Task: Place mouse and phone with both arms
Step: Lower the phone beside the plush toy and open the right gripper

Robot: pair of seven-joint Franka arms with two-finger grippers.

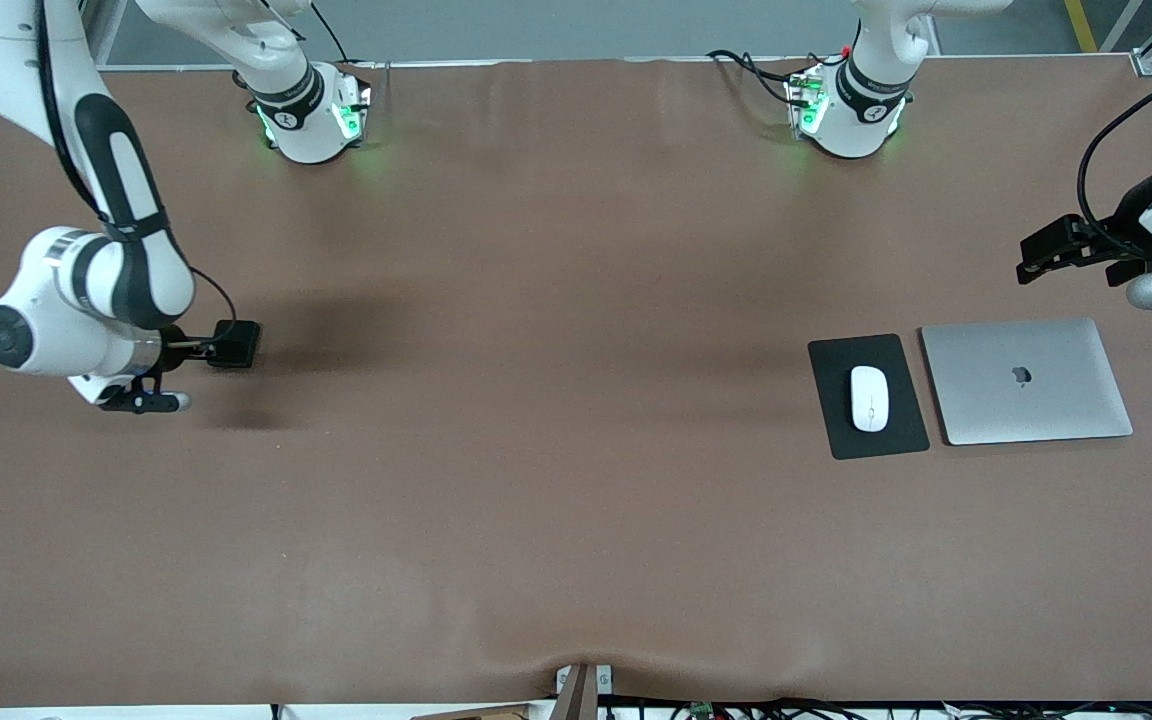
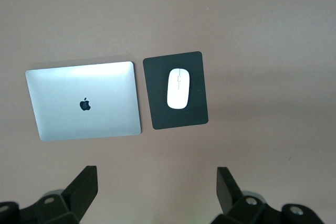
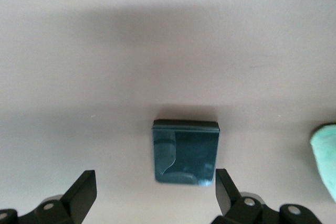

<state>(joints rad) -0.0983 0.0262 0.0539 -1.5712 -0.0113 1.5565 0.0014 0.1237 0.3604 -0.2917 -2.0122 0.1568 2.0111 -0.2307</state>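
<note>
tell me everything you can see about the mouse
The mouse is a small white oval with a smooth, glossy, plastic-looking shell and a thin grey line along its middle. It lies flat, near the centre of a black mouse pad, with its long axis along the pad's longer side. The pad sits close beside a closed silver laptop toward the left arm's end of the table. Only the pad touches the mouse; no gripper is on it, and it looks already placed.

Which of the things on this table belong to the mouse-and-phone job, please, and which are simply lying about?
Part of the job:
- mouse, lying on the mouse pad
- phone, on the table at the right arm's end

Lying about:
- mouse pad
- closed silver laptop, beside the mouse pad
</note>
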